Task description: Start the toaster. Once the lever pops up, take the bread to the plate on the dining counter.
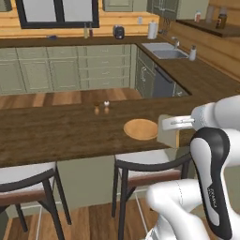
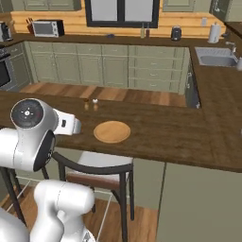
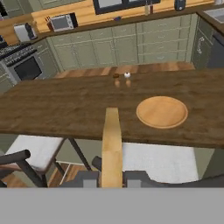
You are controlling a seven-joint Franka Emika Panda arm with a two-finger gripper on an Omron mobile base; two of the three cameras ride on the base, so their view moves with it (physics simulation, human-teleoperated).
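The bread [image 3: 112, 148] stands on its edge between the two fingers of the pincer [image 3: 111, 178], which is clenched on it. In the hand view the slice sticks straight up from the fingers, thin side toward the camera. In the left base view the bread [image 1: 168, 131] sits at the tip of the hand, just beside the plate [image 1: 140, 129] and over the near edge of the table [image 1: 56, 131].

The plate [image 3: 162, 112] lies flat on the long dark brown table [image 3: 57, 109], ahead of the pincer and a little to the right of it in the hand view. The bread is not touching the plate.

Farther ahead of the pincer, past the plate, two small shakers [image 3: 121, 79] stand side by side on the table.

The white arm [image 1: 211, 154] bends up and reaches forward at table height. Stools [image 1: 140, 171] with black legs stand under the table, below the pincer.
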